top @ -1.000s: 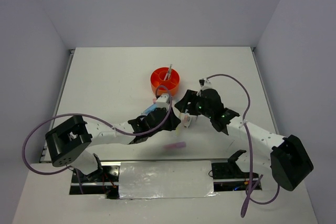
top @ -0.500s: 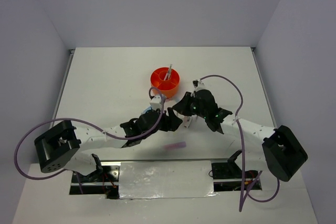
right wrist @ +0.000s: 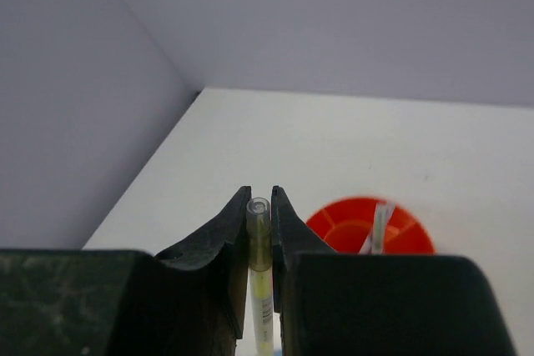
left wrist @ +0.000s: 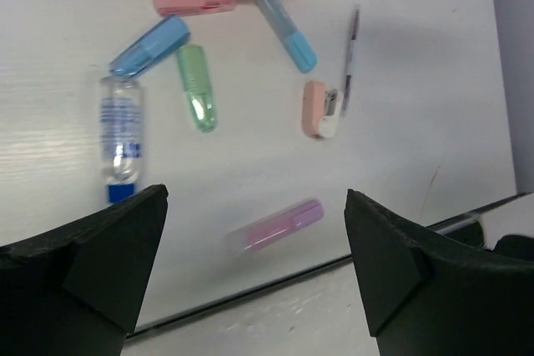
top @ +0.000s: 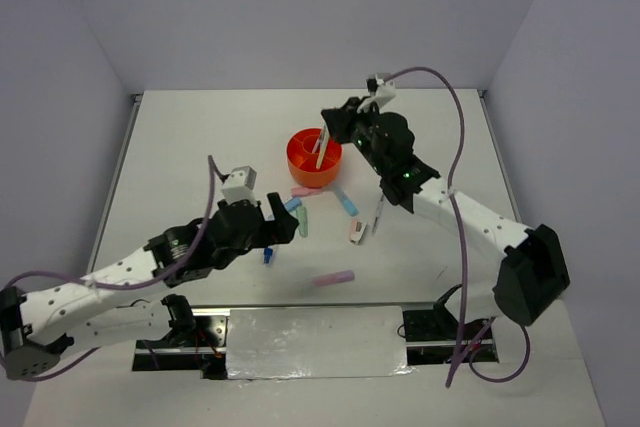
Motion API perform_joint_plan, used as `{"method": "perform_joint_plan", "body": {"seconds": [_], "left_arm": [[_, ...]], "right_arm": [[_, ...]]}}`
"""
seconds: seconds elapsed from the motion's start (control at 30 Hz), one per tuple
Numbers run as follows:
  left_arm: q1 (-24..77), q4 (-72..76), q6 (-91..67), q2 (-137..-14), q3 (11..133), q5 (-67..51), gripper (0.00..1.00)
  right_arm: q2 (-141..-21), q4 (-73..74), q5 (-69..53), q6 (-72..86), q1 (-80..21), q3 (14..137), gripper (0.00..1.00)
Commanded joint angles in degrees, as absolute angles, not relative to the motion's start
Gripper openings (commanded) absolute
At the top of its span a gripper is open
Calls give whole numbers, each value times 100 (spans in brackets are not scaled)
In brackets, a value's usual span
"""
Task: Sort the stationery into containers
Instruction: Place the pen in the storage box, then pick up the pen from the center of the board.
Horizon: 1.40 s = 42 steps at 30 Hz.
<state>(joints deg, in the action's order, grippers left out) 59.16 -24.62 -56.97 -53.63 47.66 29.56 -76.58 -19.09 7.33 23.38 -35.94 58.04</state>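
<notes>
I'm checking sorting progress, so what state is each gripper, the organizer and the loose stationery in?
Left gripper: open, empty.
Right gripper: shut on thin clear-and-yellow pen.
Round orange plastic organizer: upright, holding two thin white pens.
Green translucent highlighter: lying flat, outside the organizer.
Clear blue-capped tube: lying flat, capped.

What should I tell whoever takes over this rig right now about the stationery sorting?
Left gripper: open, empty, over the loose items.
Right gripper: shut on a yellowish pen, near the orange organizer, not dropped yet.
Done: two white pens stand in the organizer.
Left on the table: pink highlighter, blue highlighter, second blue highlighter, green highlighter, purple highlighter, tube, thin pen, small pink piece.
</notes>
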Motion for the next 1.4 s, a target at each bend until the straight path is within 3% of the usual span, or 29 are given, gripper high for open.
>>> {"method": "perform_joint_plan", "body": {"seconds": [0.0, 0.3, 0.6, 0.7, 0.73, 0.83, 1.0, 1.13, 1.17, 1.2, 1.37], "left_arm": [[5915, -3831, -5215, -4704, 4843, 2945, 99], [5924, -3288, -4325, -3455, 4026, 2304, 99], [5941, -3111, -4201, -3427, 4087, 2144, 99], [5933, -3164, -4184, -3472, 4148, 2127, 99], [5933, -3138, -4175, -3463, 4122, 2118, 99], [5941, -3146, -4201, -3428, 4104, 2162, 99], [5933, -3278, -4297, -3577, 4245, 2390, 99], [5933, -2963, -4298, -4103, 4368, 2417, 99], [5941, -2666, -4289, -4453, 4403, 2365, 99], [5933, -2454, -4185, -4639, 4482, 2277, 99], [5950, -1434, -3885, -6623, 5403, 1776, 99]], "right_arm": [[-8357, -2599, 1116, 1346, -3507, 6536, 0], [-10176, -3120, 1327, 457, -3402, 7980, 0], [-10380, -3823, 949, 685, -3349, 7217, 3], [-10389, -4078, 827, 712, -3366, 6926, 16], [-10389, -4113, 774, 721, -3358, 6847, 35], [-10292, -4201, 738, 764, -3349, 6672, 59], [-9538, -4193, 782, 905, -3357, 6346, 67], [-8266, -3035, 1378, 1177, -3357, 6319, 73], [-8036, -2641, 1615, 1343, -3349, 6337, 75], [-7790, -1758, 1887, 1475, -3349, 6398, 86], [-6306, 2057, 2918, 2381, -2972, 6821, 89]]}}
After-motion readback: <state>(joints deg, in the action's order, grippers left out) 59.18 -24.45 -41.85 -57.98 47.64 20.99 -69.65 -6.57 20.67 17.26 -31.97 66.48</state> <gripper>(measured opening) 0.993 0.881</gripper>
